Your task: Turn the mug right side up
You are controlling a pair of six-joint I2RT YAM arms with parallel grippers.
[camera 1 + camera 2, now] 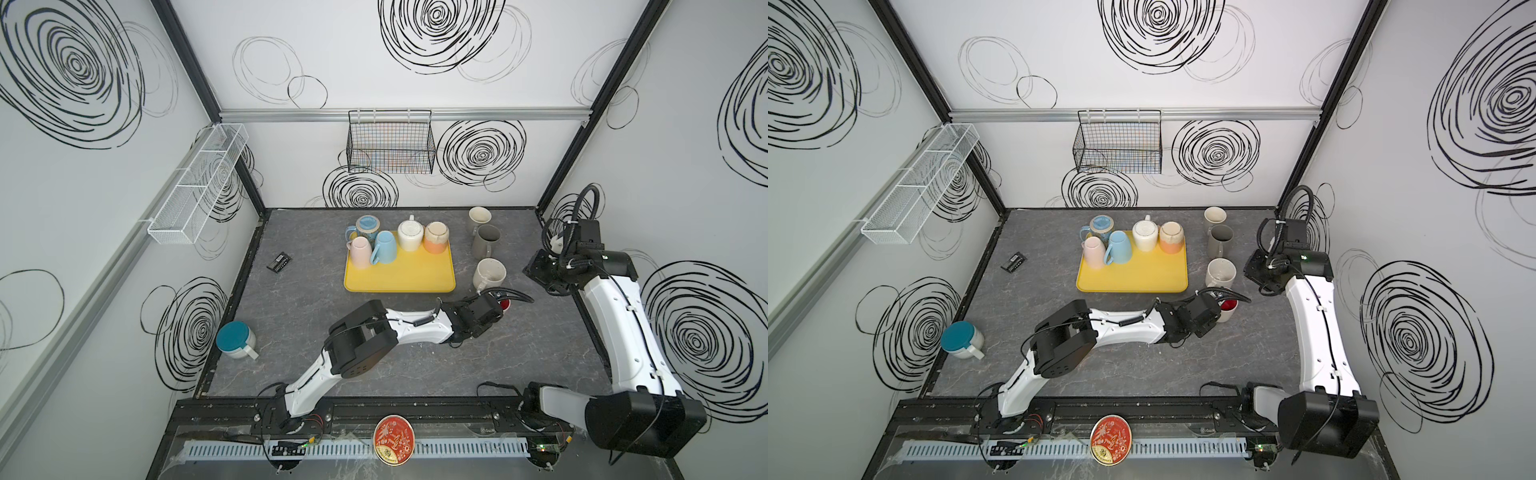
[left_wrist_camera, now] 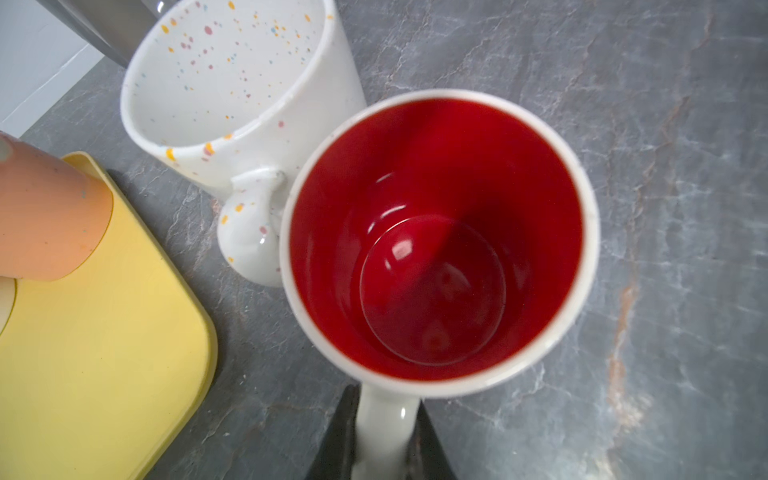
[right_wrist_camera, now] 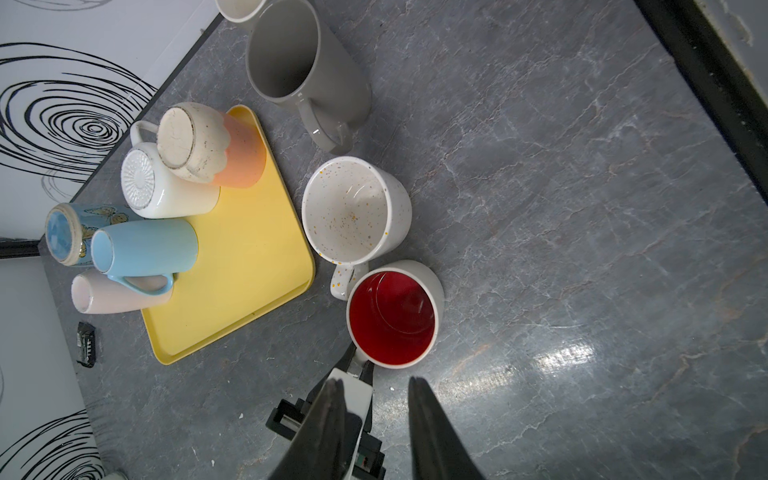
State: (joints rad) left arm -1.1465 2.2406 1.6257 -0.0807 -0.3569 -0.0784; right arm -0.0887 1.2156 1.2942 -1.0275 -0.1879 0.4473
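Leftmost, a teal-topped mug (image 1: 236, 340) stands alone near the left edge of the grey marbled tabletop (image 1: 540, 353). A small black device (image 1: 279, 262) lies further back, between it and the yellow tray (image 1: 399, 278).

Four mugs crowd the back of the tray with their bases up: a pink mug (image 1: 360, 251), a light blue mug (image 1: 384, 247), a white ribbed mug (image 1: 410, 235) and an orange-and-cream mug (image 1: 436, 237). A blue butterfly mug (image 1: 368, 227) sits at the tray's back left corner; I cannot tell whether it is on the tray.

Right of the tray, three mugs stand mouth up in a row from back to front: a cream mug (image 1: 478, 219), a tall grey mug (image 1: 485, 241) and a speckled white mug (image 1: 490, 272).

Just in front of the speckled one is the red-lined mug (image 1: 1228, 309), upright with its mouth open to the ceiling. Its rim is right against the speckled mug's handle, though actual contact is unclear. The left arm reaches across the middle. In the left wrist view the left gripper (image 2: 385, 401) pinches this mug's white handle between its dark fingers (image 2: 345, 419). Whether the mug's base rests on the tabletop cannot be told.

Farthest right, the right gripper (image 3: 374, 381) hangs above the table near the red-lined mug, its fingers (image 3: 428, 415) spread apart and holding nothing.
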